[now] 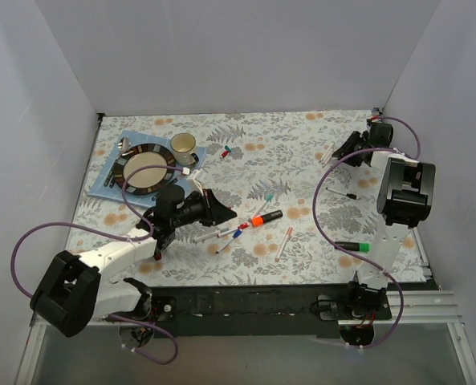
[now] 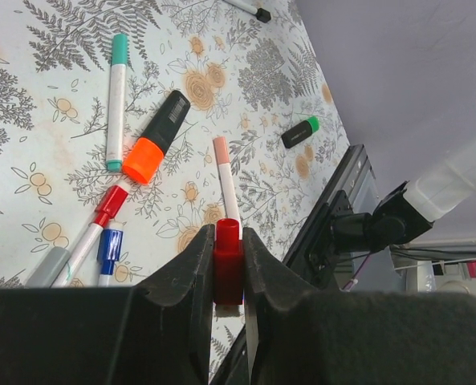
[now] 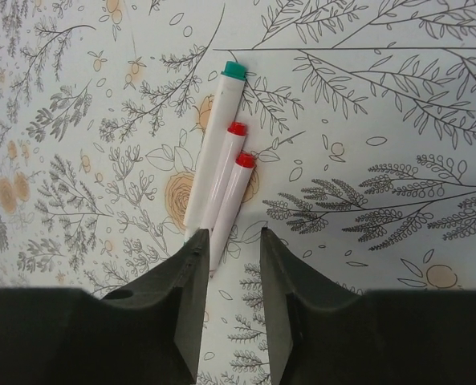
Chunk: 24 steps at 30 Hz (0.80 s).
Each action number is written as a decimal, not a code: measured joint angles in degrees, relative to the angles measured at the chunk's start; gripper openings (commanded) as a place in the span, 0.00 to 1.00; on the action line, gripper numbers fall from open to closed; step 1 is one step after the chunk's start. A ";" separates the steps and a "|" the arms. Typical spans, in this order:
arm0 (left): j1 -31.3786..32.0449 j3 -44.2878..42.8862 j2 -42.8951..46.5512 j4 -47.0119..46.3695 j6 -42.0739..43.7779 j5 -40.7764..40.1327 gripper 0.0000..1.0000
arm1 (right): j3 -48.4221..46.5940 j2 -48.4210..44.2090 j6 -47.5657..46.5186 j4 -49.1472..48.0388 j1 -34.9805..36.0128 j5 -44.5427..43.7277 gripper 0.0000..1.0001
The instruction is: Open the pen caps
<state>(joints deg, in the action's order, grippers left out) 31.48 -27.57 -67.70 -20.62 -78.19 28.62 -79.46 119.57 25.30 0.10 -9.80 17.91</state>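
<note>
My left gripper (image 2: pixel 228 234) is shut on a red pen cap (image 2: pixel 228 258), open end forward, held above the table; a bit of white shows under it. It is left of the pen cluster in the top view (image 1: pixel 221 215). Below lie a black marker with an orange cap (image 2: pixel 144 161), a teal-capped white pen (image 2: pixel 115 100), a red-capped pen (image 2: pixel 109 204), a blue cap (image 2: pixel 109 245) and a pink-ended pen (image 2: pixel 224 180). A green-capped marker (image 2: pixel 300 132) lies further off. My right gripper (image 3: pixel 229 241) is open, low over three white pens (image 3: pixel 221 172) with teal and red ends.
A plate (image 1: pixel 147 170) and a cup (image 1: pixel 183 146) stand on a blue mat (image 1: pixel 109 184) at the back left. Loose caps (image 1: pixel 225 150) lie near the cup. Grey walls close in three sides. A black rail (image 1: pixel 246 301) runs along the near edge.
</note>
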 measured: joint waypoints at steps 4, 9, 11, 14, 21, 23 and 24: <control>-0.09 -0.26 -1.36 0.31 0.24 -0.15 0.00 | 0.02 0.00 0.26 -0.04 -0.63 1.64 0.41; -0.15 -6.69 -8.09 3.93 1.92 -2.49 0.00 | 5.03 -2.99 0.20 -2.10 -1.97 7.17 0.41; -0.15 -11.30 -12.11 5.95 3.08 -4.46 0.00 | 8.85 -6.01 -1.42 -2.32 -2.51 12.11 0.41; -0.22 -19.61 -19.74 8.94 5.31 -9.42 0.00 | 14.14 -11.13 -3.76 -3.30 -2.67 20.46 0.41; -3.80 -37.83 -39.15 15.65 9.33 -16.87 0.00 | 24.98 -22.73 -10.71 -3.96 -2.19 36.74 0.41; -5.01 -42.95 -44.39 17.92 10.62 -19.04 0.01 | 26.18 -24.15 -12.72 -2.78 -2.19 39.28 0.41; -5.49 -45.33 -46.69 19.26 11.34 -20.11 0.01 | 26.58 -24.61 -13.75 -2.49 -2.19 40.19 0.41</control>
<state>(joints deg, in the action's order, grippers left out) 26.00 -72.90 -114.39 -1.37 -66.85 8.51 -52.88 94.96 11.55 -2.39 -11.99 58.11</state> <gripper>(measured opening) 0.143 0.412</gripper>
